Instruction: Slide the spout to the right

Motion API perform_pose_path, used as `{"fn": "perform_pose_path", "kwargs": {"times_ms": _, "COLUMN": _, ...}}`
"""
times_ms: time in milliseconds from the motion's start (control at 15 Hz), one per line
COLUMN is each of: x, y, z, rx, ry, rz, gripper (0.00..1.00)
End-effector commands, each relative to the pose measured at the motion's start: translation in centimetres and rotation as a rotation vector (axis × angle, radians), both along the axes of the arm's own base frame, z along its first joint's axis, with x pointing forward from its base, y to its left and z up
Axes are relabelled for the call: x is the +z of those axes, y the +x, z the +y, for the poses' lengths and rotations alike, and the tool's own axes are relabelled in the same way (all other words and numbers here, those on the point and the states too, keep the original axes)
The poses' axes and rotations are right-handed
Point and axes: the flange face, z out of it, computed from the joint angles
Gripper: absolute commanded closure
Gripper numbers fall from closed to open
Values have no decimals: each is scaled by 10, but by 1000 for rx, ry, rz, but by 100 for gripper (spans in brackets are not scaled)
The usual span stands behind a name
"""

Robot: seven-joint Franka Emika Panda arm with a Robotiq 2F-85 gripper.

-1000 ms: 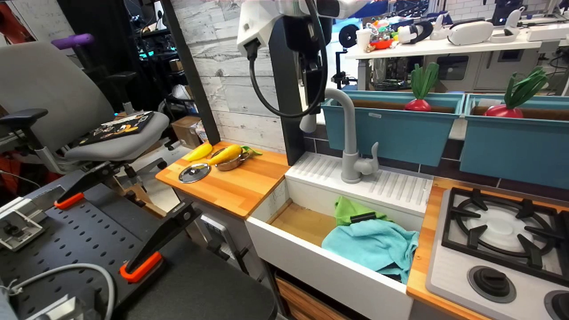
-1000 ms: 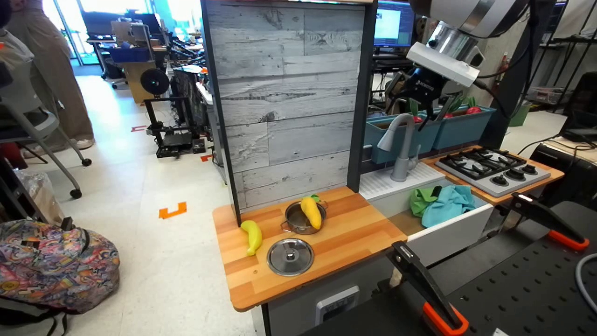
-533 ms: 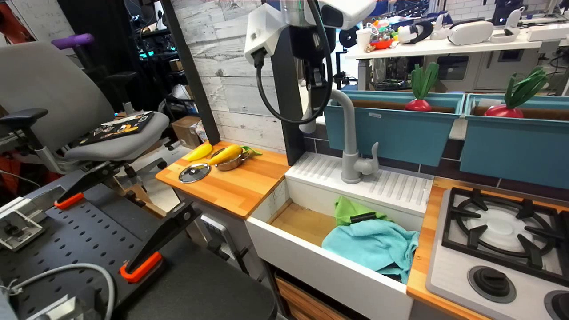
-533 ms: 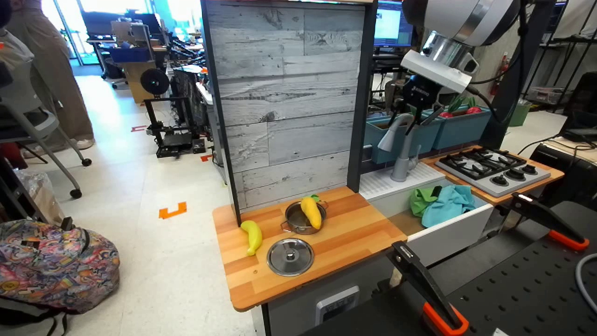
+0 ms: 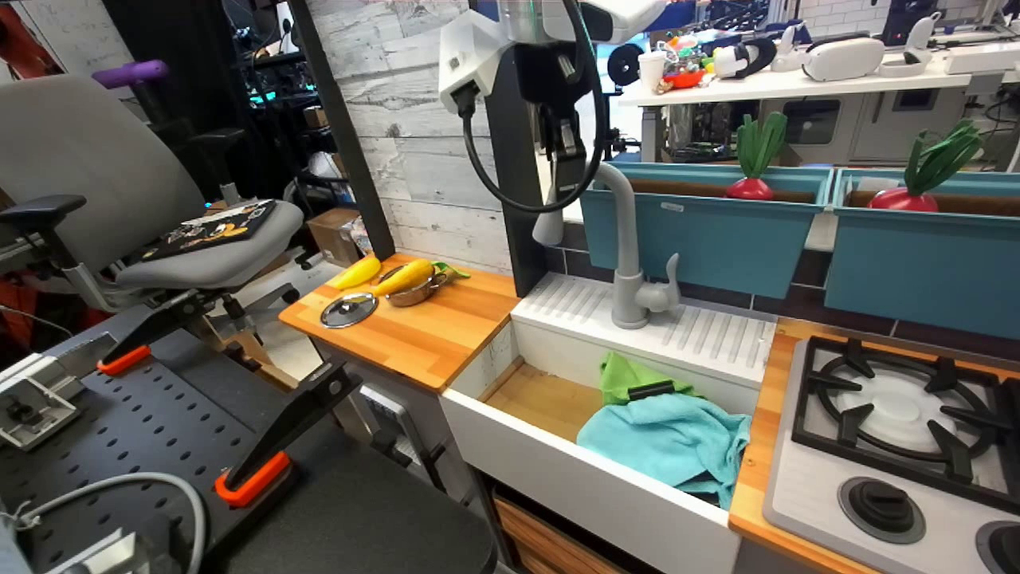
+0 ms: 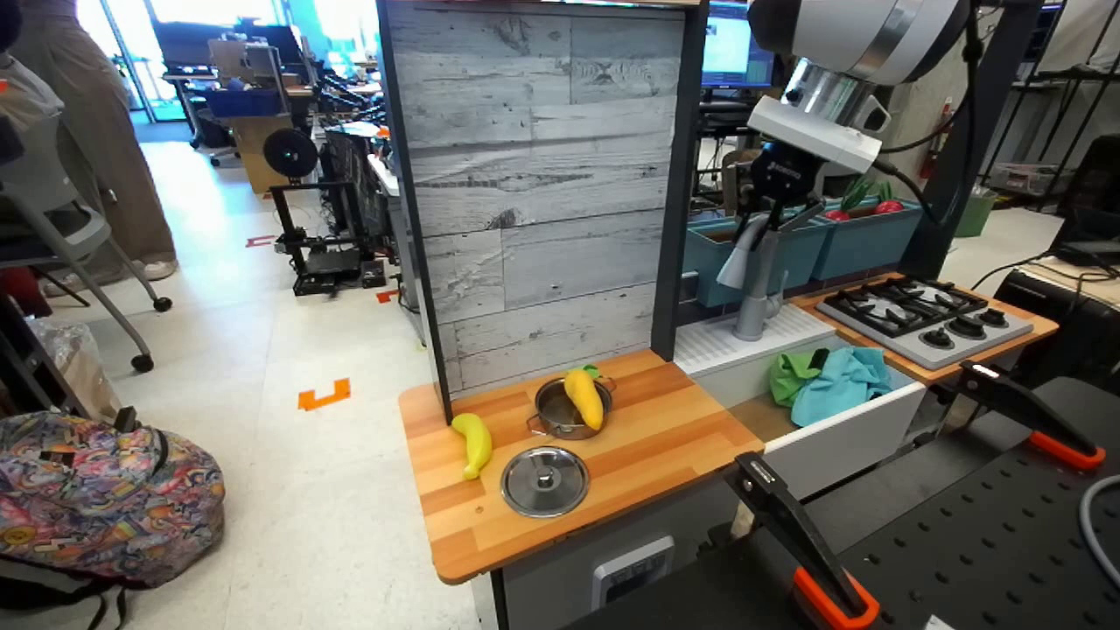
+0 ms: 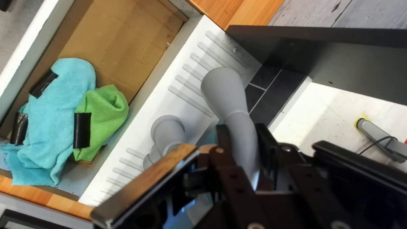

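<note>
The matte grey spout stands upright behind the sink, its pipe (image 5: 628,231) and side lever (image 5: 671,279) plain in an exterior view. Its nozzle (image 6: 736,265) hangs down from the arch over the white ribbed ledge. From above, in the wrist view, the arched pipe (image 7: 243,136) runs between the two black fingers of my gripper (image 7: 243,129), one against each side. My gripper (image 6: 759,219) is shut on the spout near the top of the arch. Black fingers and cable partly cover the arch in both exterior views.
Blue planters (image 5: 701,227) with red radishes stand behind the spout, and a dark post (image 6: 675,175) rises beside it. Below lies the sink (image 5: 550,402) with blue and green cloths (image 5: 669,434). A stove (image 6: 919,315) and a wooden counter (image 6: 665,429) flank the sink.
My gripper has come down onto the arch and gone from open to shut around it. The spout's nozzle has swung a little, rightward in the exterior view that shows the backpack.
</note>
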Motion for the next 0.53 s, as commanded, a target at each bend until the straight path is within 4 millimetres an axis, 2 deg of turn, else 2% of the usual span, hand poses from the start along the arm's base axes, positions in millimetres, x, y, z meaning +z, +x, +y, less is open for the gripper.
{"fn": "perform_pose_path", "kwargs": {"times_ms": 0, "x": 3, "y": -23, "z": -9, "rx": 66, "ry": -43, "rz": 50, "gripper": 98}}
{"fn": "perform_pose_path", "kwargs": {"times_ms": 200, "x": 9, "y": -33, "z": -20, "rx": 161, "ry": -53, "rz": 71, "gripper": 98}}
{"fn": "perform_pose_path", "kwargs": {"times_ms": 467, "x": 23, "y": -47, "z": -48, "rx": 296, "ry": -65, "rz": 118, "gripper": 98}}
